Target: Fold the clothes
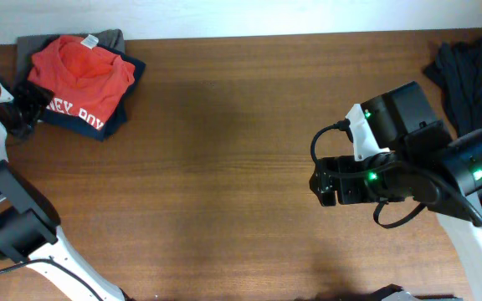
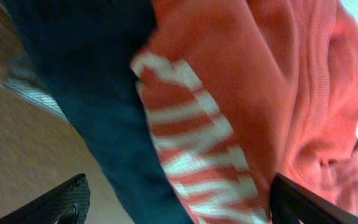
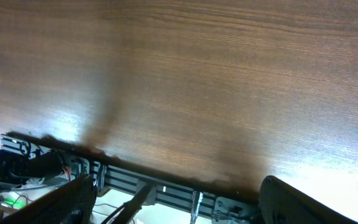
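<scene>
Left gripper (image 2: 179, 190) (gaping, empty) hovers over red-orange T-shirt (image 2: 241, 68).

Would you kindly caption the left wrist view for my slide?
Open left gripper above the red-orange T-shirt, stacked on a navy garment.

Bright light, blurred T-shirt (image 2: 229, 93) close-up

We see a brown wood-grain counter (image 1: 224, 167) carrying two lots of cloth, well apart. In the overhead view's upper left corner sits a folded pile: a grey garment (image 1: 30, 46) and a navy garment (image 1: 100, 124) below, a red-orange T-shirt (image 1: 82, 67) with white lettering on top. A dark garment (image 1: 471, 75) lies crumpled at the upper right.
</scene>
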Controlling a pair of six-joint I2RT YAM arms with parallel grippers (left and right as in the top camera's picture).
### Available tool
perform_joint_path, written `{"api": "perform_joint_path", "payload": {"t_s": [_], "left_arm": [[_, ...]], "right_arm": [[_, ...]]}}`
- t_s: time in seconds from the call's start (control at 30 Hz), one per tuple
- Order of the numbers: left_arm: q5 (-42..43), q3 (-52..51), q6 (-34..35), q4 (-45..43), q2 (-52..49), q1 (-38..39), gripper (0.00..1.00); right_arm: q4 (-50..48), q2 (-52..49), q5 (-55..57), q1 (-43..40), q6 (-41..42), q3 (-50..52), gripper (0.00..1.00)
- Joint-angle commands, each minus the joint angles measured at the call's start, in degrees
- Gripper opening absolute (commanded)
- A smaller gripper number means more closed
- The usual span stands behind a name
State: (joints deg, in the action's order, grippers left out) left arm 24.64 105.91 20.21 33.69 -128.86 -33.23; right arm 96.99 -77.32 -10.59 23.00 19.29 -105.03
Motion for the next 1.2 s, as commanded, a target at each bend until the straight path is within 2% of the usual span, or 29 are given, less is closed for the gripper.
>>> {"api": "perform_joint_path", "payload": {"t_s": [0.0,0.33,0.37,1.0,1.1,1.17], "left_arm": [[2.0,0.5,0.8,-2.4,-1.1,-0.2,0.9],[5.9,0.5,1.2,-7.6,-2.4,-0.2,0.89],[6.1,0.5,1.3,-7.8,-2.4,-0.2,0.84],[5.2,0.5,3.6,-14.6,-7.5,1.6,0.77],[4.5,0.5,3.6,-16.8,-7.5,1.3,0.68],[4.5,0.5,3.6,-18.8,-7.5,1.0,0.68]], "right_arm": [[0.3,0.0,-0.3,0.4,0.1,0.0,0.88],[0.3,0.0,-0.3,0.4,0.1,0.0,0.88],[0.3,0.0,-0.3,0.4,0.1,0.0,0.88],[0.3,-0.4,-0.3,0.4,0.8,0.0,0.89],[0.3,-0.4,-0.4,0.4,0.8,0.0,0.88],[0.3,-0.5,-0.3,0.4,0.8,0.0,0.89]]}}
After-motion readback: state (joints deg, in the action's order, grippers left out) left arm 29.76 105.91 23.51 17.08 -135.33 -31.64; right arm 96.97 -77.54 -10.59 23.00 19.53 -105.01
